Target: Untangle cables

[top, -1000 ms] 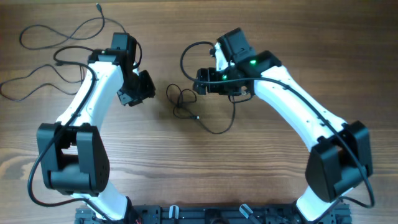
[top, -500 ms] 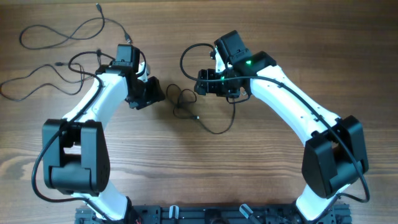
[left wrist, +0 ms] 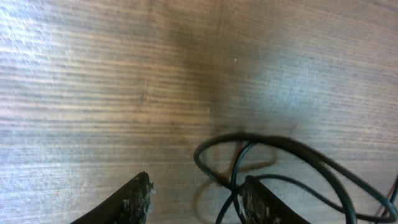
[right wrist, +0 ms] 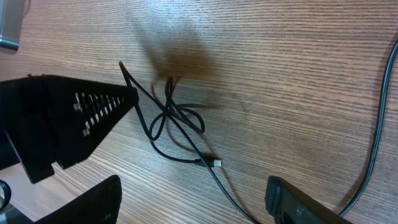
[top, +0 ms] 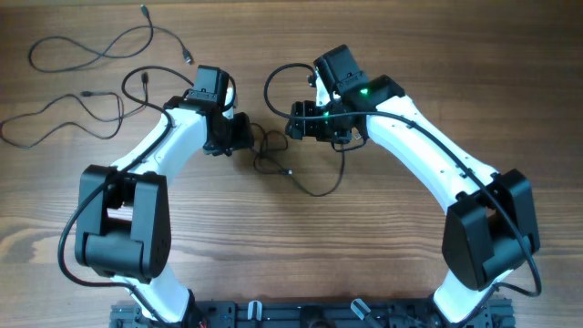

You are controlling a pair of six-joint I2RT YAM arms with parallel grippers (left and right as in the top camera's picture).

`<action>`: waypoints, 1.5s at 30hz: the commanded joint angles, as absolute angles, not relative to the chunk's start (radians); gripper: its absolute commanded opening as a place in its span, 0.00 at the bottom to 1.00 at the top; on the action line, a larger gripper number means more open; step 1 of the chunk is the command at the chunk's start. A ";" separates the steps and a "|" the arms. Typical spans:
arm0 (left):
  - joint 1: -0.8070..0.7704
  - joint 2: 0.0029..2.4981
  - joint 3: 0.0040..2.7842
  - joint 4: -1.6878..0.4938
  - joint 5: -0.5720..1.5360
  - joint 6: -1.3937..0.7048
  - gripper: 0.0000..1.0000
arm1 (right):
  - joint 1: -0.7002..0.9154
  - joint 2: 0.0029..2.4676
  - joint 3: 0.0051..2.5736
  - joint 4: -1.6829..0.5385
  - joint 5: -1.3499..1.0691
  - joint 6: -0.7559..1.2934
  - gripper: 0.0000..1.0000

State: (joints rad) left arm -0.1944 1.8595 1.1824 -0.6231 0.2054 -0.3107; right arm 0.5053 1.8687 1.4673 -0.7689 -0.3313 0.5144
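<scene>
Broadly, a brown wood-grain surface (top: 291, 264) fills every view, and two white-and-black jointed arms reach over it, the left arm (top: 155, 159) and the right arm (top: 428, 159) bending toward each other. The left fingers (top: 244, 137) are spread, with bare wood showing between their two tips in the left wrist view. The right fingers (top: 295, 121) are spread wider still and hold nothing. Between the two sets of fingers lies the thin black knotted cable (top: 266, 146), looped over itself in a small tangle flat on the wood. Its nearest loop sits just beside the left fingers' right tip, though whether it touches is unclear. One strand runs from the knot under the right fingers and curves back in a wide arc. Well behind the left fingers, two loose thin dark cables (top: 91, 50) trail in open curves, apart from the knot. Ahead of the right fingers, the knotted cable's small silvery plug end (right wrist: 216, 163) rests on the wood just past the tangle.
</scene>
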 commanded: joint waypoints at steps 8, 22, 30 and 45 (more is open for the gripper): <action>-0.191 1.920 1.175 -0.516 0.180 -0.302 0.39 | 0.508 1.895 1.436 -0.763 -0.312 0.500 0.76; -0.191 1.921 1.175 -0.488 0.174 -0.303 0.04 | 0.539 1.940 1.393 -0.668 -0.303 0.448 0.73; -0.191 1.922 1.175 -0.506 0.174 -0.302 0.04 | 0.541 2.016 1.393 -0.588 -0.255 0.501 0.70; -0.161 1.910 1.176 -0.539 0.325 -0.133 0.56 | 0.542 2.028 1.393 -0.573 -0.255 0.504 0.74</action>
